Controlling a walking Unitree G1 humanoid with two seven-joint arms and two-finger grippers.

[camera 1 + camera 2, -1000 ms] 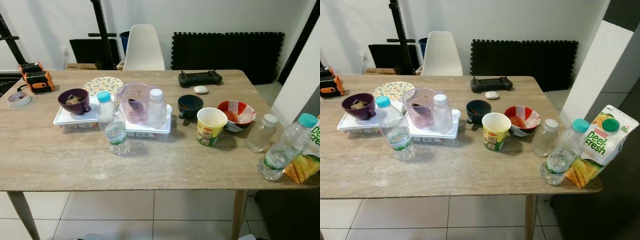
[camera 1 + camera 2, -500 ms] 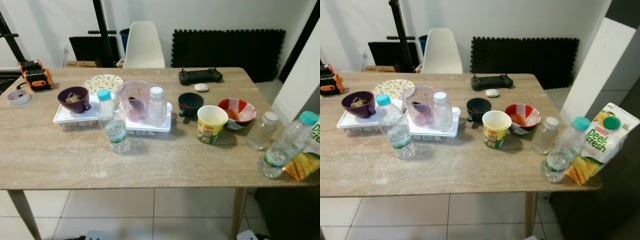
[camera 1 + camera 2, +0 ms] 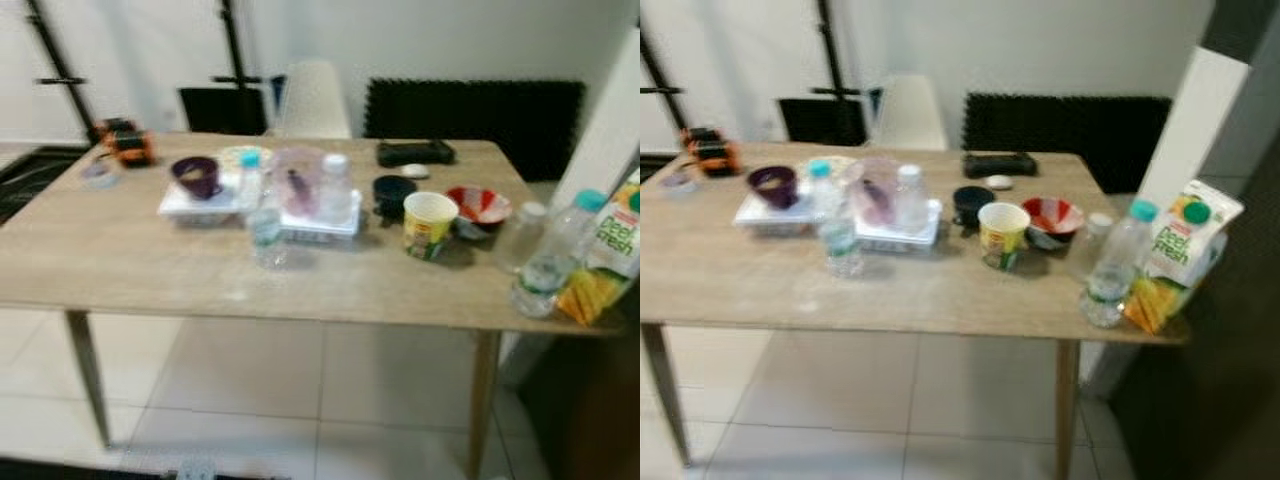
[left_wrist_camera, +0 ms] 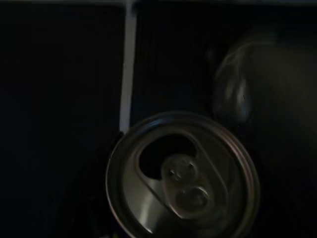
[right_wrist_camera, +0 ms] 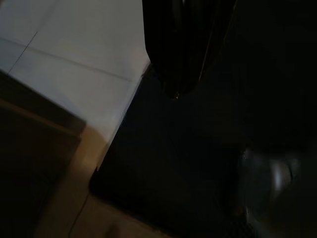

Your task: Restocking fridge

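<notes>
The wooden table (image 3: 890, 290) carries the stock: a Peel Fresh juice carton (image 3: 1185, 250) at its right edge, just beside a teal-capped water bottle (image 3: 1114, 265), with another water bottle (image 3: 837, 230) further left. The left claw's wrist view looks down on an opened drink can (image 4: 182, 176), probably gripped there. The right claw's (image 5: 184, 74) black fingers look pressed together. Judging by the blur, steady the walk, keeping the can upright.

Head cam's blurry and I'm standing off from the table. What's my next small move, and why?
Probably step back from the table, where the juice carton and a water bottle stand near the edge. The table sits well ahead, likely beyond reach. The left wrist view shows an opened can close up.
</notes>
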